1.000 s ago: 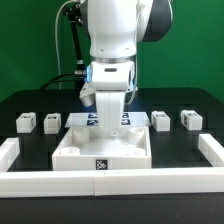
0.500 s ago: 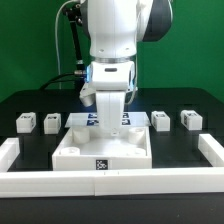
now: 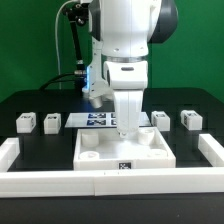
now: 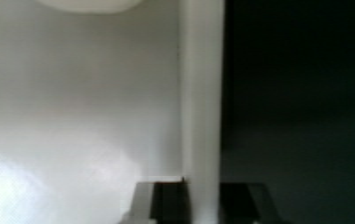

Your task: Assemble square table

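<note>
While the gripper pinches its raised rim, the square table panel lies flat near the front edge of the black table, just behind the low white wall
The jaws stand narrow, closed on the thin upright ridge: in the wrist view the two dark fingers sit either side of it, with smooth matte white plastic beside it and black surface on the other side. The panel is a shallow square tray with a small black-white tag on its front face. Four block legs (small white tagged cubes) stand apart from it, two toward the exterior view's left edge, two toward the right; the flat marker board lies behind the panel
</note>
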`<action>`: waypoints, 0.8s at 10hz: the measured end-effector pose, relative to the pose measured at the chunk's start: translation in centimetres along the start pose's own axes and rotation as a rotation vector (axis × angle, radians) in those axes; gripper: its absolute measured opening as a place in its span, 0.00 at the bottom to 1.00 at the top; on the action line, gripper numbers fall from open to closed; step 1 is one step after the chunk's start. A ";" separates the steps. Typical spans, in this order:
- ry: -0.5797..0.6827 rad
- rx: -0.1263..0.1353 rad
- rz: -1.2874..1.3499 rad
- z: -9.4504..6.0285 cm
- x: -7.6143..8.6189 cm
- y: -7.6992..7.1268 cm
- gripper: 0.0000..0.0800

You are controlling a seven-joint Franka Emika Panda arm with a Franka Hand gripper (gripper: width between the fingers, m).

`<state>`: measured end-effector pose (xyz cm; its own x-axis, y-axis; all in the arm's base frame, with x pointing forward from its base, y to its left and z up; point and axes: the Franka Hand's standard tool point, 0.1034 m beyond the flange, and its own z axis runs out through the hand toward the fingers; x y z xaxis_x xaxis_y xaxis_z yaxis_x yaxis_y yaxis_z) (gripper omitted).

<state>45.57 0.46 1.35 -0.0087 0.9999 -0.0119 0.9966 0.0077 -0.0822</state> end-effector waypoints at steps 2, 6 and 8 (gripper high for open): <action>0.001 -0.001 0.000 0.0 0.1 0.0 0.08; 0.014 -0.011 0.040 -0.2 4.1 1.7 0.08; 0.018 -0.019 0.032 -0.3 5.5 2.5 0.08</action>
<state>48.08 5.97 1.35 0.0244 0.9997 0.0038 0.9977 -0.0241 -0.0631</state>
